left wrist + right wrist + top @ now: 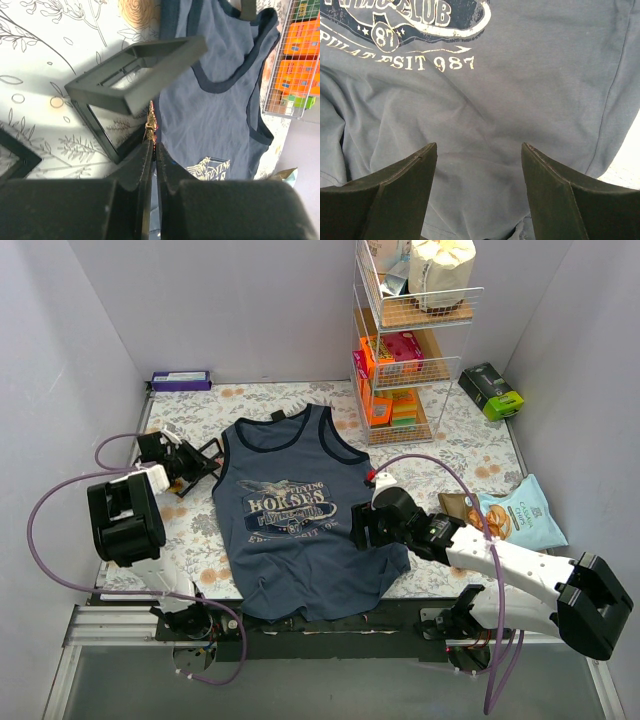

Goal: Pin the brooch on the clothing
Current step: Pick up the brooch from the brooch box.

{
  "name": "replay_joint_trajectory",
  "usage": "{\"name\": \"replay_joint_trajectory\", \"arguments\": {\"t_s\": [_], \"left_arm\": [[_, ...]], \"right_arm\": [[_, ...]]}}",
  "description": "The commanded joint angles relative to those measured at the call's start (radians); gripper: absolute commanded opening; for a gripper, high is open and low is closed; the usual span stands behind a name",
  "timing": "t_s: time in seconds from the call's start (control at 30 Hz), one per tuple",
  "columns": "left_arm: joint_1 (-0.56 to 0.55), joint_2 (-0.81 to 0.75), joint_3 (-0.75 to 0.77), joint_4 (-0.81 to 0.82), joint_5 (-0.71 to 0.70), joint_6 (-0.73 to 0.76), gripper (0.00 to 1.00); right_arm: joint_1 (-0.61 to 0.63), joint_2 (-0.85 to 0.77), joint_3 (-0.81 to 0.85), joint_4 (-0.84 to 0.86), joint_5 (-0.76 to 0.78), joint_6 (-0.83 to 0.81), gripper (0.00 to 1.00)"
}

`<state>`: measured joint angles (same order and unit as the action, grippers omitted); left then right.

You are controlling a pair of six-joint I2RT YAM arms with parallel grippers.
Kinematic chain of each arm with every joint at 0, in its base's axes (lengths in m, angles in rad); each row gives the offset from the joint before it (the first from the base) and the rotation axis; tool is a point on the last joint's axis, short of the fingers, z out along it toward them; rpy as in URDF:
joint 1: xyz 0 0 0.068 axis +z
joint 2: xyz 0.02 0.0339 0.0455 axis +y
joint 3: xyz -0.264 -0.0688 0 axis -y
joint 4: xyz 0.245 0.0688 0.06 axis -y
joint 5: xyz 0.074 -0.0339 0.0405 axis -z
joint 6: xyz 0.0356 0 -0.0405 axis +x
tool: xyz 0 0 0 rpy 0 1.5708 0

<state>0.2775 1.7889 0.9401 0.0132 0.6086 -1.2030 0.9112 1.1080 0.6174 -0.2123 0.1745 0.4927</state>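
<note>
The navy tank top with the pale "HORSES" print lies flat in the middle of the floral mat. My left gripper is shut on a small gold brooch, held just above an open black box at the top's left edge. In the top view the left gripper sits left of the armhole. My right gripper is open over the lower right of the top, below the print, and holds nothing. It shows in the top view at the top's right side.
A wire shelf rack with orange and pink boxes stands at the back right. A green box and a chip bag lie on the right. A purple box lies at the back left.
</note>
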Motion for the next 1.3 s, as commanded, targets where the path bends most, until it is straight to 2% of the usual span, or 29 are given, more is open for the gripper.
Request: {"name": "replay_joint_trajectory", "arguments": {"t_s": [0.0, 0.27, 0.37, 0.5, 0.63, 0.67, 0.77, 0.97, 1.27], "left_arm": [[0.005, -0.178, -0.043, 0.033, -0.055, 0.008, 0.00], [0.006, -0.377, -0.109, -0.007, -0.090, 0.006, 0.00], [0.003, -0.462, -0.118, -0.088, -0.125, 0.016, 0.00], [-0.024, -0.610, -0.155, -0.159, -0.063, -0.050, 0.00], [-0.151, -0.704, -0.201, -0.180, -0.040, -0.153, 0.00], [-0.228, -0.715, -0.219, -0.177, -0.047, -0.203, 0.00], [-0.351, -0.746, -0.242, -0.162, -0.047, -0.272, 0.00], [-0.461, -0.809, -0.284, -0.130, -0.055, -0.394, 0.00], [-0.535, -0.864, -0.343, -0.128, -0.070, -0.481, 0.00]], "right_arm": [[0.009, -0.016, 0.058, -0.010, 0.022, -0.020, 0.75], [0.023, 0.036, 0.148, -0.010, 0.037, -0.118, 0.72], [0.075, 0.079, 0.217, 0.008, 0.072, -0.178, 0.71], [0.159, 0.137, 0.327, 0.042, 0.135, -0.244, 0.71], [0.233, 0.188, 0.387, 0.112, 0.177, -0.304, 0.72], [0.262, 0.209, 0.399, 0.138, 0.204, -0.318, 0.72], [0.299, 0.251, 0.439, 0.174, 0.279, -0.370, 0.73], [0.374, 0.318, 0.487, 0.215, 0.408, -0.459, 0.73], [0.410, 0.403, 0.525, 0.294, 0.454, -0.549, 0.73]]}}
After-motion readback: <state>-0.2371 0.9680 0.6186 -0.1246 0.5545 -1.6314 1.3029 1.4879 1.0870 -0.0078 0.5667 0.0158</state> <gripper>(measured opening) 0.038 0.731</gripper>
